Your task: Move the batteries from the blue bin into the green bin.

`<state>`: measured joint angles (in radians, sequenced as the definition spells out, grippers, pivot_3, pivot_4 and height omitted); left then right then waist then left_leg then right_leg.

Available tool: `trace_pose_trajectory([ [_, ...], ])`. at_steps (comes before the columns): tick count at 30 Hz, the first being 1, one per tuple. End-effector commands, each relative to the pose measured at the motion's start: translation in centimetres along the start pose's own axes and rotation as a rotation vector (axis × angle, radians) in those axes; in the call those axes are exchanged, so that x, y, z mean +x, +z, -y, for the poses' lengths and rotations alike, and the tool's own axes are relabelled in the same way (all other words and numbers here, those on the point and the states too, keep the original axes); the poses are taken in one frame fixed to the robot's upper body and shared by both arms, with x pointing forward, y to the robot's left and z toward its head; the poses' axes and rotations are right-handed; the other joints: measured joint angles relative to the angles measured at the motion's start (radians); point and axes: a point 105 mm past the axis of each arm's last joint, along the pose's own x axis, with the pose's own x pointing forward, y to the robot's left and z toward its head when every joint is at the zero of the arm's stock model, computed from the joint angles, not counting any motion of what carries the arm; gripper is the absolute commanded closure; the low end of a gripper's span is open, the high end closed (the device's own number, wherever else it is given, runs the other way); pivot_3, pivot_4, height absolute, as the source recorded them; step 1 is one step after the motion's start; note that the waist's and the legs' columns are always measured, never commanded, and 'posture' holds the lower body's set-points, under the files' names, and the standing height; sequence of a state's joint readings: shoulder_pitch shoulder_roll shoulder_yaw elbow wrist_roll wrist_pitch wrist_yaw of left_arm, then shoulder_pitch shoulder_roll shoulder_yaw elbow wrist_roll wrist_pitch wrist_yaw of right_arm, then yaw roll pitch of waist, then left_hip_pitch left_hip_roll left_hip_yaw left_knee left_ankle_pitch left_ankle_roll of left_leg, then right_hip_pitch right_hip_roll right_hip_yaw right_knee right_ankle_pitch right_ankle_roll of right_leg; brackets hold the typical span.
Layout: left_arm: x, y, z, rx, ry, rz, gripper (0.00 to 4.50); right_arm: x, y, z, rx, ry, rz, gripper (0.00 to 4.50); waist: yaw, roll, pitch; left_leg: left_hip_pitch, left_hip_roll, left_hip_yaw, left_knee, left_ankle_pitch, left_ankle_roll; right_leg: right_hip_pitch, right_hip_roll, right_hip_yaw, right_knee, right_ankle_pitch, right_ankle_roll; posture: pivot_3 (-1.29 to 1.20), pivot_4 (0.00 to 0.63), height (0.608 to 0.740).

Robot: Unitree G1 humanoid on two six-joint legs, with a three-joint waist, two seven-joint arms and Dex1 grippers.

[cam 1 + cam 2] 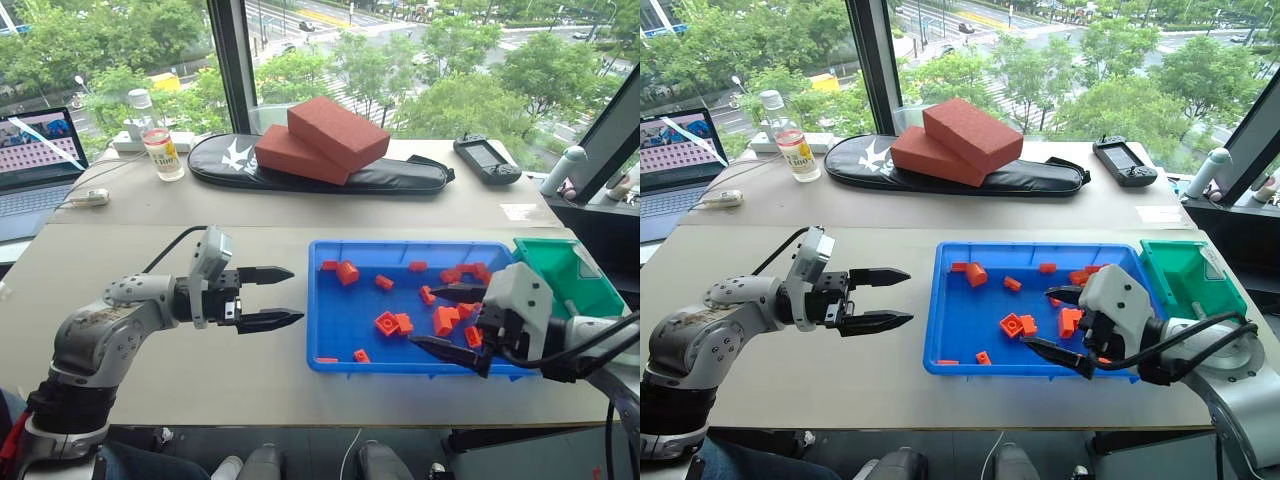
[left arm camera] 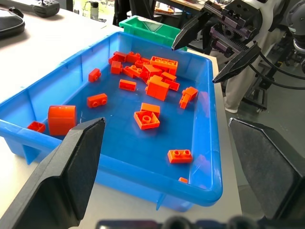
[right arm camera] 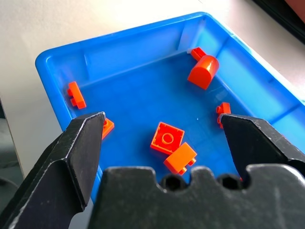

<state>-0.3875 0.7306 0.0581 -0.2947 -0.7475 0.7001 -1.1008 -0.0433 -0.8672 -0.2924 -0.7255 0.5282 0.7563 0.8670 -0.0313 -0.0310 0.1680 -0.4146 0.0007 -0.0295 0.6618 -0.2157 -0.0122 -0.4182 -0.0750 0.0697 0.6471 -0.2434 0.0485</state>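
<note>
Right gripper (image 1: 452, 319), two black fingers spread wide and grasping nothing, hangs over the right end of the large shallow bright-blue plastic bin (image 1: 342, 357), pointing in across its floor. Left gripper (image 1: 278, 297), jaws likewise parted and empty, hovers above the bare beige table (image 1: 150, 380) just off the bin's left wall. Scattered over the blue floor are small orange plastic toy bricks (image 2: 146, 119), roughly twenty, thickest toward the right end and the far right corner, with one rounded orange piece (image 2: 61, 119) by the far wall near the left end. I can pick out no silvery metal batteries among them in any view; if any are left they lie hidden under the bricks or behind the right hand. One small deep teal-green plastic bin (image 1: 565, 268) stands touching the blue bin's right end, at its far corner; its inside is mostly out of sight. My judgement: this is the search-and-reach step, and the next move calls for finding a grey cylinder, lowering the right fingers astride it without catching bricks, then carrying it rightward over the green wall.
</note>
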Motion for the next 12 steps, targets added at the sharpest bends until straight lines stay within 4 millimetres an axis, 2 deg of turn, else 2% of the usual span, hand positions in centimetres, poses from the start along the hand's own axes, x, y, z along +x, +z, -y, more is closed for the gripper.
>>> trace_pose_trajectory([
  [1,-0.12,1.05,0.09,0.045,-0.003,0.015,0.00,-0.17,0.71,0.28,-0.049,-0.024,0.026,0.01,0.001,0.000,0.000,0.000,0.000,0.000,0.000,0.000,0.000,0.000,0.000,0.000,0.000,0.000,0.000,0.00,0.150,0.740],
  [12,-0.19,1.63,-0.14,0.064,0.007,0.028,0.00,0.12,0.55,0.45,-0.045,-0.025,0.041,0.01,0.006,0.000,0.000,0.000,0.000,0.000,0.000,0.000,0.000,0.000,0.000,0.000,0.000,0.000,0.000,0.00,0.150,0.740],
])
